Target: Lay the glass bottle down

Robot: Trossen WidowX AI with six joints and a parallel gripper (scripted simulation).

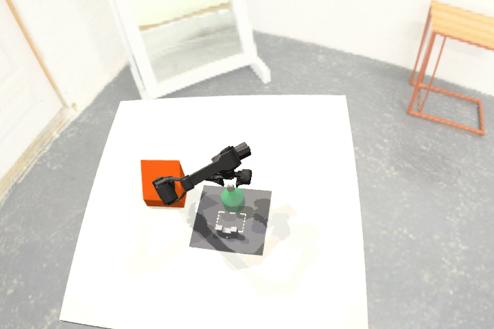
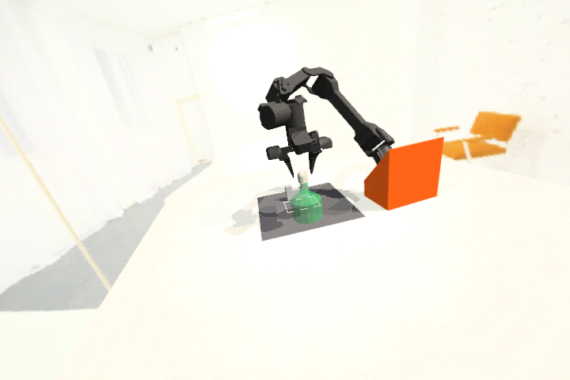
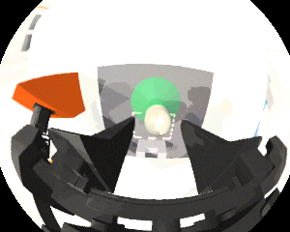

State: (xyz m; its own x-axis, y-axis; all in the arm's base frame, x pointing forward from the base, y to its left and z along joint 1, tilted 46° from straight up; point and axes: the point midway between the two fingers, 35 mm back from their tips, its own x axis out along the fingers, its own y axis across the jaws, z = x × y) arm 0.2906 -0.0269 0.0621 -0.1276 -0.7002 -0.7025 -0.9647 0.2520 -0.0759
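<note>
Green glass bottle [image 1: 232,199] [image 2: 307,207] [image 3: 156,97] stands upright right of centre in the exterior frame; above its stopper, the gripper's [image 1: 230,184] [image 2: 302,175] [image 3: 158,122] fingers stand apart, holding nothing.

The green bottle [image 1: 233,200] [image 2: 307,208] [image 3: 156,93] looks like smooth, translucent glass with a matt cream top [image 1: 230,187] [image 2: 302,176] [image 3: 158,120].
</note>
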